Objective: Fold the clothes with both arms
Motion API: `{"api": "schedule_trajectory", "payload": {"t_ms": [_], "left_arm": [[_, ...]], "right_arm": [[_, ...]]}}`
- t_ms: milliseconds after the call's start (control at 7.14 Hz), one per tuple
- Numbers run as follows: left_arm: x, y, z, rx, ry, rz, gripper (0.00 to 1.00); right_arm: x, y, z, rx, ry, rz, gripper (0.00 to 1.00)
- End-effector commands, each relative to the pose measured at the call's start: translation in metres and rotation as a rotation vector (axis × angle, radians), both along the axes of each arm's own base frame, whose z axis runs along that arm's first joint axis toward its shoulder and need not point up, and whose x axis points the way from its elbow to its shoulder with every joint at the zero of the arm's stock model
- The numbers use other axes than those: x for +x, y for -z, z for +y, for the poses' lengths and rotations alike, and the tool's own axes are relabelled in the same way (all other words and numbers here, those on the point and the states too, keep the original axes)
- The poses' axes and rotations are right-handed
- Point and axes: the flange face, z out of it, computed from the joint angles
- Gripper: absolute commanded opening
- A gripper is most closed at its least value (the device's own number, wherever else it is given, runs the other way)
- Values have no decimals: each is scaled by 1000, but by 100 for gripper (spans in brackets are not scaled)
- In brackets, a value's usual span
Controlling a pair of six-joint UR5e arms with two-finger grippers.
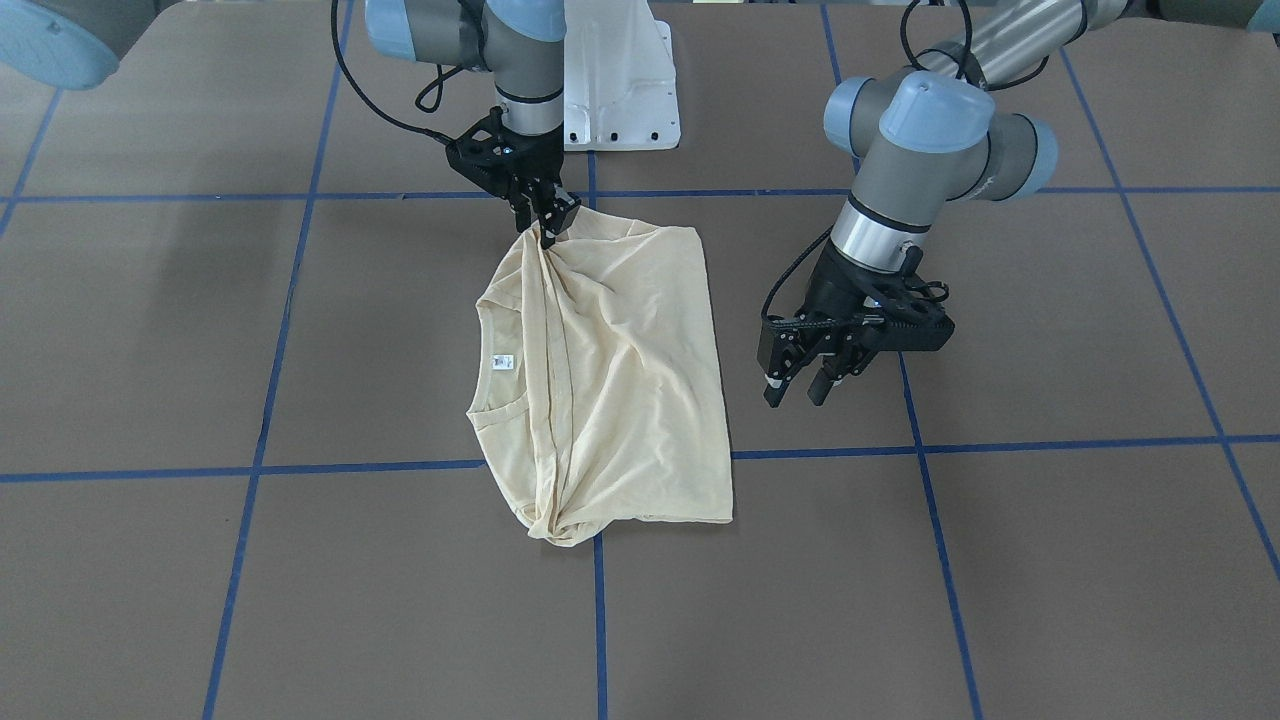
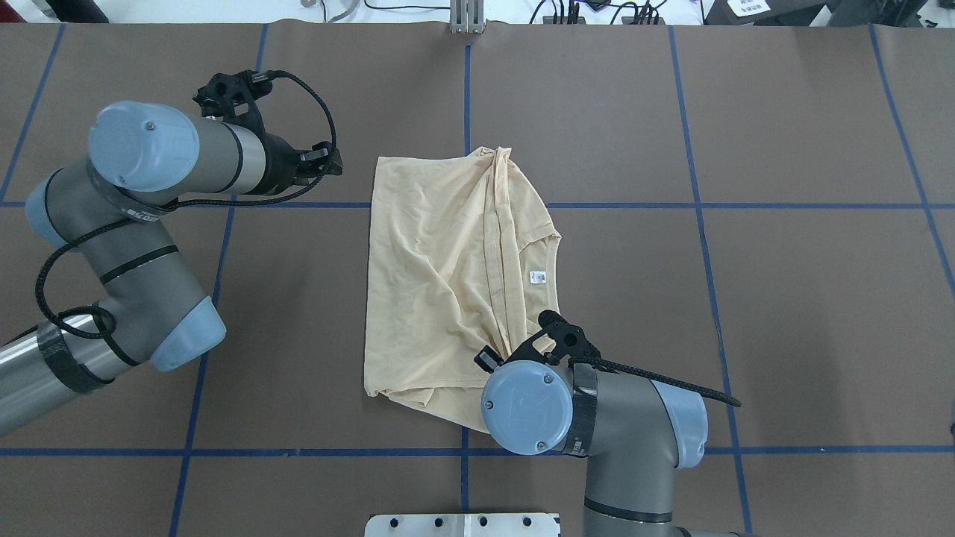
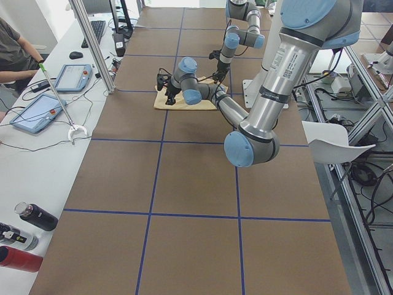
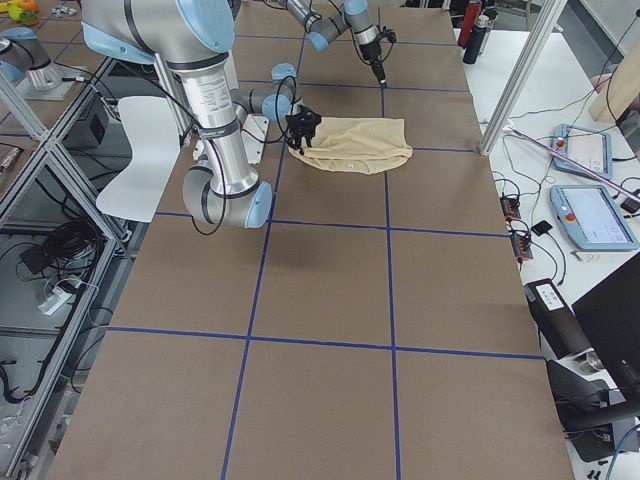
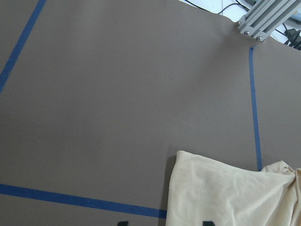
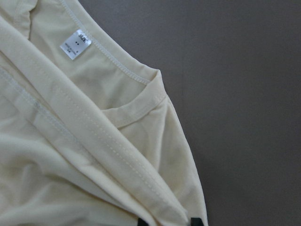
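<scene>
**First inspector:** Overhead exterior view, nearest edge first: what do we record?

**Second inspector:** We note the white base plate (image 2: 462, 524), then the right arm (image 2: 597, 425) bent over the near end of the T-shirt (image 2: 440, 283). The right gripper (image 1: 546, 228) is still part open, closing around a gathered bit of cloth at that near edge. In the front-facing view we see creases fanning out from that point.

**First inspector:** And the garment itself?

**Second inspector:** We find it lying in the middle of the brown table (image 2: 783, 298), across a blue tape line (image 2: 634, 205). It is pale cream-yellow and folded over on itself. A raised ridge of doubled cloth runs from the near end to a small bunch at the far end. The neck opening faces the robot's right, with the white label (image 2: 539, 277) just inside the ribbed collar (image 6: 136, 109). The right wrist camera confirms both at close range.

**First inspector:** Farther out?

**Second inspector:** We place the left gripper (image 1: 797, 392) off the shirt's left side, near its far corner and apart from the cloth. Its fingers are spread with nothing between them. Its wrist camera shows bare table and that far corner of the shirt. Beyond, at the far table edge, we log an aluminium post (image 5: 256, 21).
</scene>
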Motion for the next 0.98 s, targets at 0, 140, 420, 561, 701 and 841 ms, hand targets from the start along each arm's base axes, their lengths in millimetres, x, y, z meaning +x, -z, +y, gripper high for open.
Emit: {"api": "schedule_trajectory", "payload": {"t_ms": [0, 140, 420, 561, 701, 841], "left_arm": [[1, 0, 1, -1, -2, 0, 61], [3, -1, 2, -2, -5, -1, 61], [4, -1, 3, -5, -5, 1, 61], [4, -1, 3, -5, -5, 1, 61], [4, -1, 3, -5, -5, 1, 61], [5, 0, 4, -4, -6, 2, 61]], "right_arm": [[8, 3, 2, -3, 5, -14, 0], [25, -3, 6, 0, 6, -23, 0], [31, 1, 7, 0, 4, -35, 0], [32, -2, 9, 0, 7, -33, 0], [29, -10, 17, 0, 14, -20, 0], [25, -11, 24, -3, 18, -20, 16]]}}
